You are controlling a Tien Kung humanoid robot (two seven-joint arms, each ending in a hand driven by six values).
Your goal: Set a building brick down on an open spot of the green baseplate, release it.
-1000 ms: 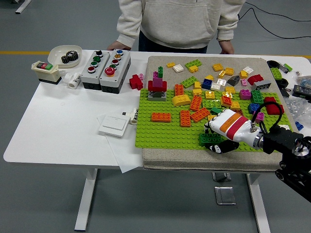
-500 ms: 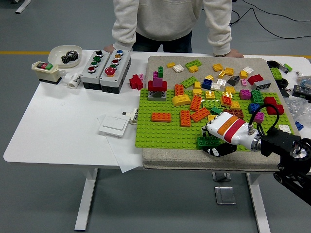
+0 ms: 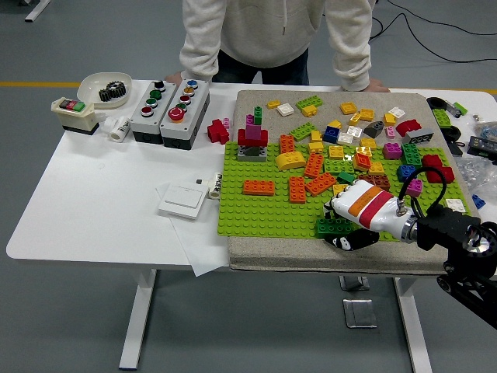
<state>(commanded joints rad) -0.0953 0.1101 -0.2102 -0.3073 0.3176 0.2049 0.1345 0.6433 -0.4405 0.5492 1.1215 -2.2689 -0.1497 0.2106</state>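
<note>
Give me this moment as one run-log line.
right hand: shut on dark green brick | brick: at near edge of green baseplate, not released | left arm: out of view | person: both hands resting on far table edge

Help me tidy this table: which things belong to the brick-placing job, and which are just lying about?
In use: right hand, dark green brick, green baseplate.
Lying about: button boxes, white switch, bowl of gears, red-and-green switch box.

Person (image 3: 264, 35) cropped below shoulders
</note>
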